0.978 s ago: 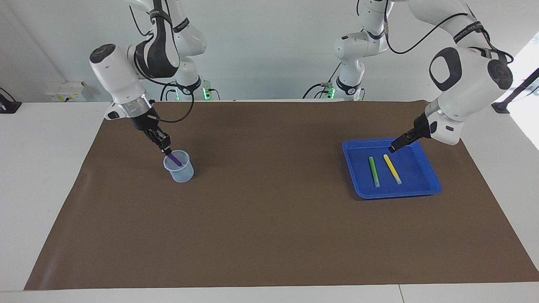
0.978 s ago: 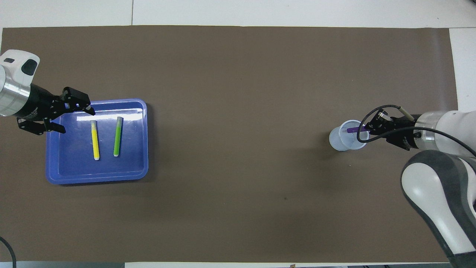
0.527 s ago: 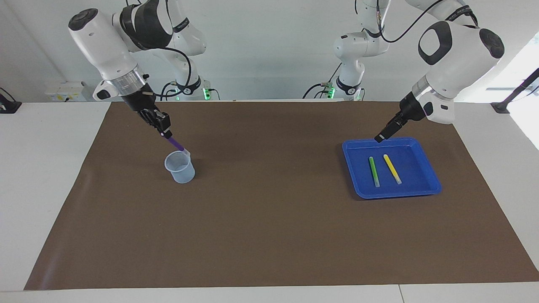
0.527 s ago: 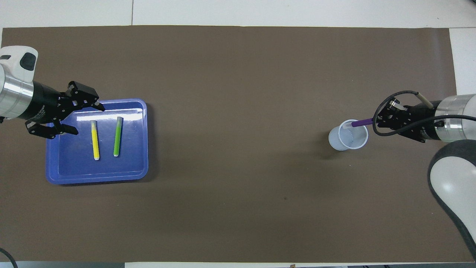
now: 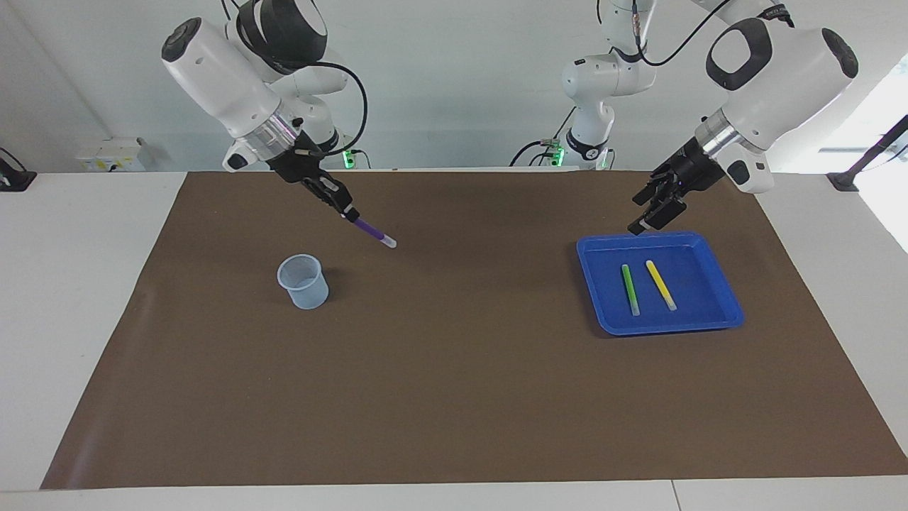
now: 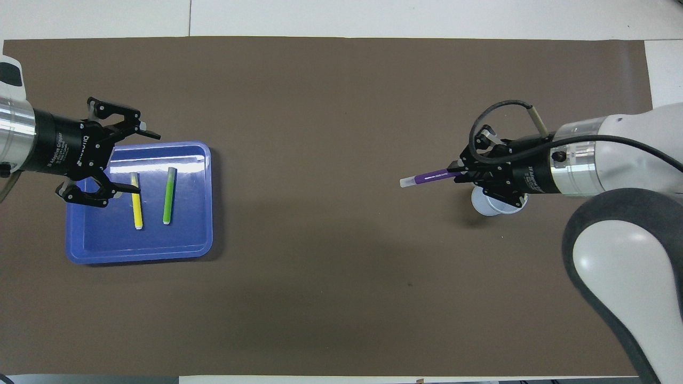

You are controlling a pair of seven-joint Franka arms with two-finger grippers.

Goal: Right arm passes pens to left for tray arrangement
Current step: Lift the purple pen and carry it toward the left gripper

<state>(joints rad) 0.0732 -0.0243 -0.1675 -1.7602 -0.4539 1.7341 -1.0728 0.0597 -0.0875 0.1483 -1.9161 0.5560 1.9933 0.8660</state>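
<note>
Right pincer lifts the purple pen; left pincer waits over the tray.

The right pincer (image 5: 349, 213) is clenched on the purple pen (image 5: 374, 233), in the air, at two o'clock from the cup (image 5: 303, 282) in the facing view. The left pincer (image 6: 136, 160) is released, above the blue tray (image 5: 716, 323) rim; green pen (image 5: 630, 289) and yellow pen (image 5: 660, 284) lie inside, side by side.

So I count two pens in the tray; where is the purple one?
The right gripper holds the purple pen in the air, over the mat beside the cup.
</note>
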